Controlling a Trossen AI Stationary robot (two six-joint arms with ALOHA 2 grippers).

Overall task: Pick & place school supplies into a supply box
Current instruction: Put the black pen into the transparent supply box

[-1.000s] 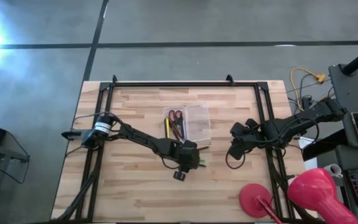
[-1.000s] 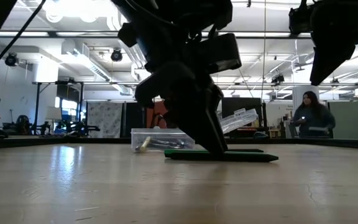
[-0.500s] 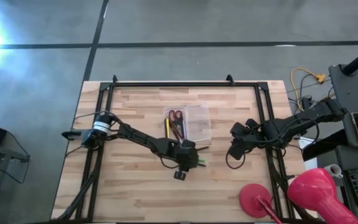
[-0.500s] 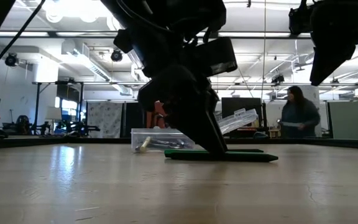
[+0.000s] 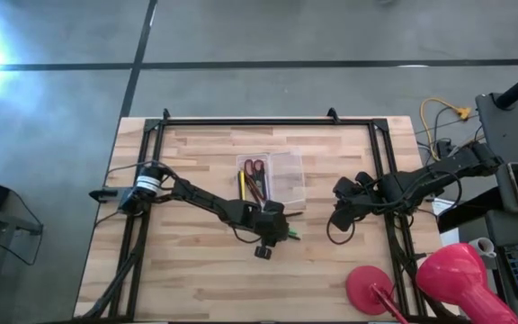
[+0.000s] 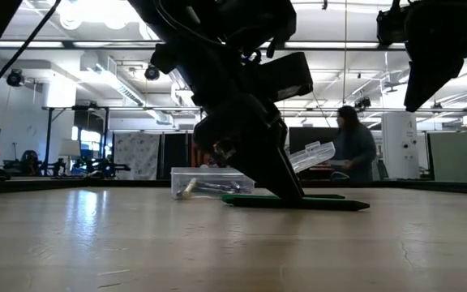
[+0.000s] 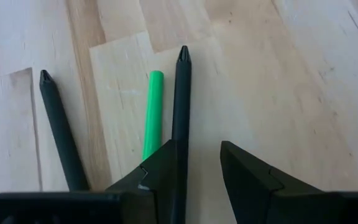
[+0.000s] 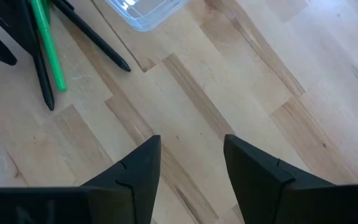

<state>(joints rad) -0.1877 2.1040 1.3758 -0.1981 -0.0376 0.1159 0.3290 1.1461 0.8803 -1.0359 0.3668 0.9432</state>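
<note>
We see a green pen (image 7: 153, 112) lying flat on the counter (image 5: 196, 279) between two black pens, one (image 7: 180, 112) right beside it and the other (image 7: 59, 134) a little apart, all just in front of the box (image 5: 281, 178). The left tool (image 5: 274, 232) is down over them, its arm stretched low across the counter from the left edge, fingertips (image 7: 160, 168) at the boards. Its fingers stand apart with the nearer black pen in the gap between them; it runs along the inner edge of one finger, and we see nothing held. In the low view the same tool (image 6: 286, 191) leans steeply down onto the pens. The clear box sits mid-counter, its lid open to the right of it; inside lie red scissors (image 5: 254, 166), a yellow pen (image 5: 242, 185) and a few more pens we cannot sort out. The right tool (image 5: 342, 216) hangs above the counter well to the right of the box, fingers (image 8: 135, 171) parted and empty. In the room beyond, a person (image 6: 351, 150) is at a desk.
</note>
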